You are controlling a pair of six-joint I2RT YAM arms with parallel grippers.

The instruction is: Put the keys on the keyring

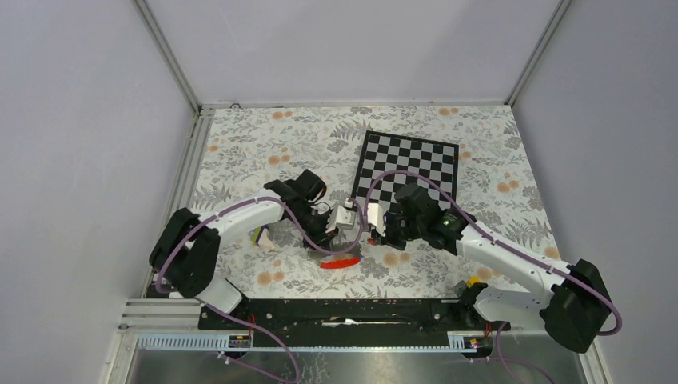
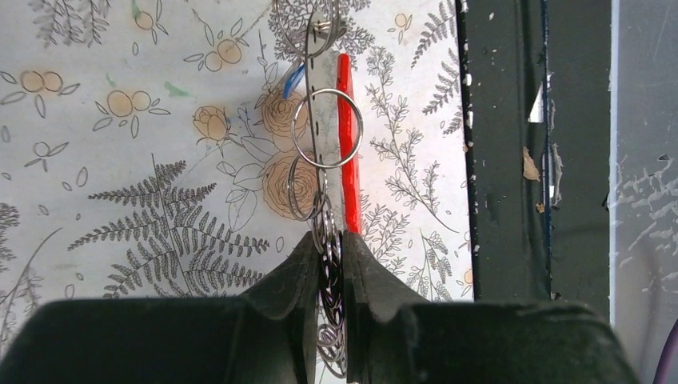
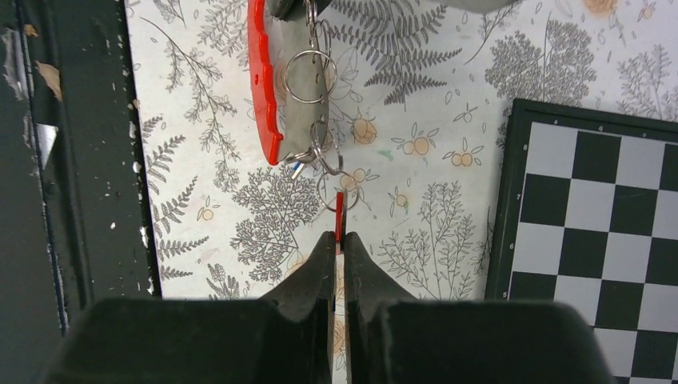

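Note:
The keyring is a grey strap (image 3: 309,104) with a bright red section (image 3: 262,88) and several metal split rings (image 2: 326,128). In the top view its red section (image 1: 340,262) shows between the two arms. My left gripper (image 2: 333,238) is shut on the bunch of rings, and the strap runs away from its tips. A blue key tag (image 2: 297,78) shows beside the strap, also visible as the blue tag (image 3: 297,168). My right gripper (image 3: 337,238) is shut on the red key (image 3: 339,214), seen edge-on, with a small ring (image 3: 336,192) at its far end, close to the strap's end.
A black-and-white chessboard (image 1: 408,164) lies behind the right gripper (image 3: 592,240). A yellow-green and white block (image 1: 260,237) sits by the left arm. The black base rail (image 2: 504,160) runs along the near edge of the floral mat (image 1: 264,152).

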